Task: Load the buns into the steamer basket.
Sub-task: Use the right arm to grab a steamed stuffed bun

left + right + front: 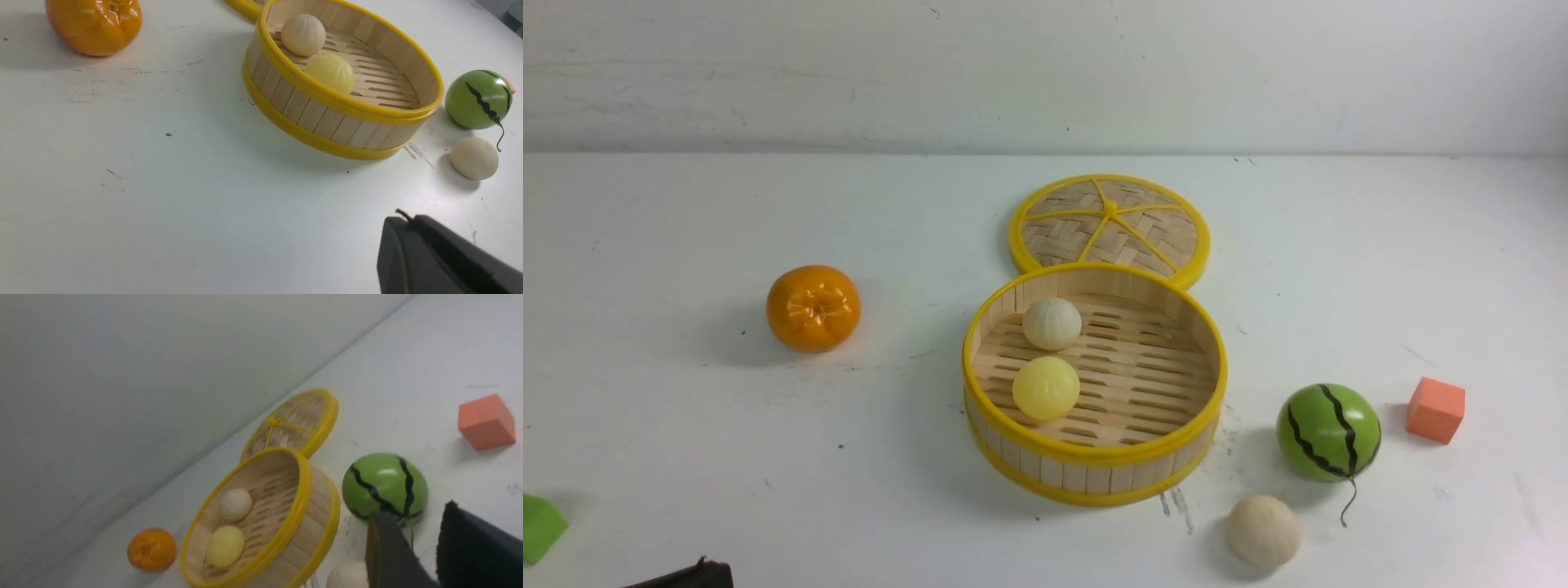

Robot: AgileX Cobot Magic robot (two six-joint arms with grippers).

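Observation:
The steamer basket [1096, 454] stands mid-table. Inside it lie a cream-white bun [1052, 323] and the pale yellow bun [1045, 387]. The third bun [1263, 531], cream-white, lies on the table at the front right, outside the basket, below the watermelon ball. My left gripper [402, 220] is shut and empty, low over bare table in front of the basket [351, 107]; only a dark bit of it [686, 576] shows in the front view. My right gripper [413, 512] is open and empty, above the table near the loose bun [347, 576], which lies beside one finger.
The woven lid [1109, 229] lies flat behind the basket, touching it. A glossy orange [813, 308] sits at the left. A green watermelon ball [1328, 432] and an orange cube [1435, 409] are at the right. A green block [539, 527] is at the front left edge.

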